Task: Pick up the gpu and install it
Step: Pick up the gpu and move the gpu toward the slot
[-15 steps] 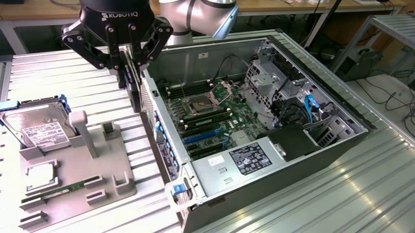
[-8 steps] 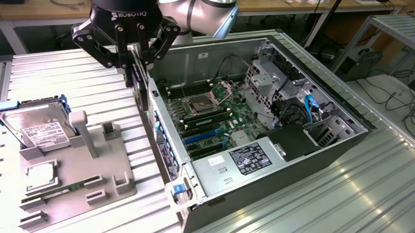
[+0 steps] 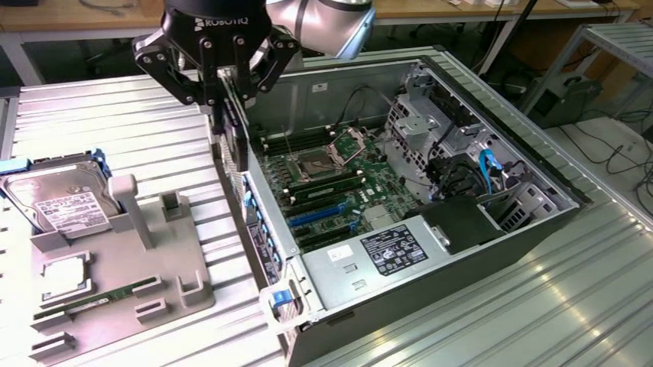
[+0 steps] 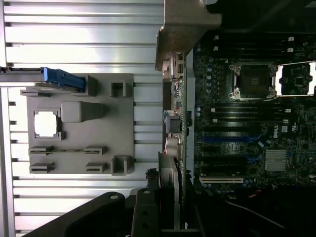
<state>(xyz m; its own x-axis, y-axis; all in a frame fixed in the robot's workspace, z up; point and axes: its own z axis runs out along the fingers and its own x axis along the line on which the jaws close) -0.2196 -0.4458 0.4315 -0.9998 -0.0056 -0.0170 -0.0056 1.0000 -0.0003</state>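
Nearest to us, on the ribbed aluminium table (image 3: 510,313), sits a matte grey moulded plastic tray (image 3: 168,287) with raised posts and shallow pockets. One pocket holds a long narrow green memory stick (image 3: 102,300), another a square silver processor chip (image 3: 63,272), and at the tray's far end a silver boxy hard drive with a white label (image 3: 60,205) rests in a blue-edged cradle. Just beside the tray, toward the exterior view's right, lies the open black steel computer case (image 3: 531,229) on its side. At its near end is a grey metal power supply box with a black label (image 3: 393,251). Beyond that is the dark green motherboard (image 3: 337,191) with blue expansion slots (image 3: 318,214) and a bare square processor socket (image 3: 311,162). Further back, above the case wall that faces the tray, hangs the black gripper (image 3: 226,103). It is clamped on the gpu (image 3: 235,141), a thin flat card that hangs edge-on and upright, clear of the slots and not yet seated. The exterior view gives us the card's height over the case. The wrist view shows instead the black fingers (image 4: 145,217) pinching a pale ribbed edge that lines up along the case wall, with the tray to one side and the motherboard's slots to the other. Farthest off stand wooden benches (image 3: 429,9) strung with cables.
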